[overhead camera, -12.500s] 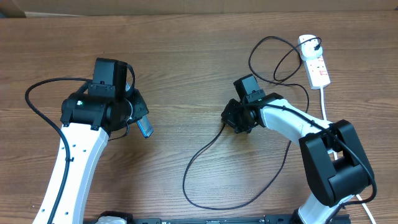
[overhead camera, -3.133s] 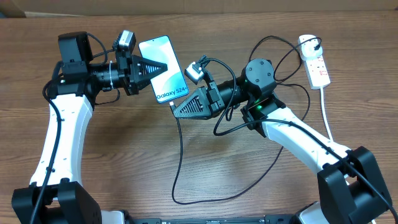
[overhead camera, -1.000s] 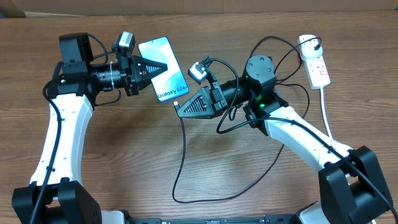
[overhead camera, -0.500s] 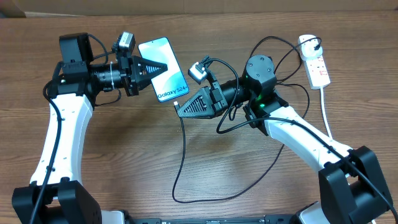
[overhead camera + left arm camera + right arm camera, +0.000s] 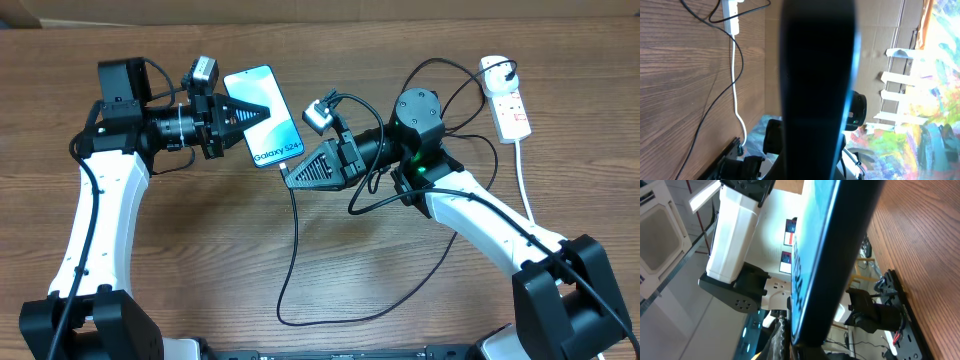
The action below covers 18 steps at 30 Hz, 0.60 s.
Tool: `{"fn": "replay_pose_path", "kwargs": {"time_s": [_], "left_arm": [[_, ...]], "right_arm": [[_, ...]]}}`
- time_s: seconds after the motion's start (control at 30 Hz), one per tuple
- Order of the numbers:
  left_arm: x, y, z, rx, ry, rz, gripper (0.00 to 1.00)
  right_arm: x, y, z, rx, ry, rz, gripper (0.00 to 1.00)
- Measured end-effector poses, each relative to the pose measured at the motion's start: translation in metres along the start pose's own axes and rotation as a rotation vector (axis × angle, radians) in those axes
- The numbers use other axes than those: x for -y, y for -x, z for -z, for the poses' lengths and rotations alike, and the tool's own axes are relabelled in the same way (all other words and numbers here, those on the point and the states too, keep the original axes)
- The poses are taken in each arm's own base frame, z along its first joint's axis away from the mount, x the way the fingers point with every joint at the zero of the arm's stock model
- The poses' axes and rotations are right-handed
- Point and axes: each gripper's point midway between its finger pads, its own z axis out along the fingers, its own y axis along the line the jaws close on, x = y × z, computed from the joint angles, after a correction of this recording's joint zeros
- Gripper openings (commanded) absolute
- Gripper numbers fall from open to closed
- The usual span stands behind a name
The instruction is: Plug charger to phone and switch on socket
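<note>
Working on the plug-in step: holding the phone (image 5: 272,135) off the table (image 5: 200,270) in the upper middle-left of the overhead view, with the left gripper (image 5: 258,110) clamped shut on its upper-left side, screen facing up. Pinching the charger (image 5: 292,240) near its tip with the right gripper (image 5: 288,177), jaws closed on it, right against the phone's lower short edge just left of frame centre. Trailing the black cable down to the bottom middle of the frame and looping it back up to the right.

Not seeing whether the plug is seated in the port — too small in the overhead view, and in both wrist views only the phone's dark edge is filling the centre.

Doing this well, as a judgement:
- lining the plug tip up with the phone's long axis before pressing
- pushing straight along that axis, never sideways, so as not to be levering the port
- bracing firmly with the left side so the phone is not pivoting away
- minding the slack loop — avoiding a tug on the tip

Leaving the socket (image 5: 506,100), well apart in the upper right corner with its white cord (image 5: 522,165), for afterwards.
</note>
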Motion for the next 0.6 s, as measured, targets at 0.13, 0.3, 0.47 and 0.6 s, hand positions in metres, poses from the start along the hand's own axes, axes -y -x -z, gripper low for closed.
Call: {"fn": "replay_pose_path", "kwargs": {"time_s": [0.13, 0.3, 0.47, 0.6], "left_arm": [[0.0000, 0.0000, 0.0000, 0.000, 0.000, 0.000, 0.04], [0.0004, -0.0004, 0.0000, -0.002, -0.003, 0.000, 0.04], [0.0005, -0.0005, 0.0000, -0.003, -0.003, 0.000, 0.05], [0.0016, -0.0015, 0.0000, -0.009, -0.010, 0.000, 0.04]], "right_arm": [[0.0010, 0.0001, 0.0000, 0.001, -0.001, -0.009, 0.04], [0.0012, 0.0005, 0.0000, 0.004, -0.002, -0.010, 0.04], [0.0013, 0.0005, 0.0000, 0.004, -0.002, -0.011, 0.04], [0.0013, 0.0010, 0.0000, 0.007, -0.002, -0.011, 0.04]]}}
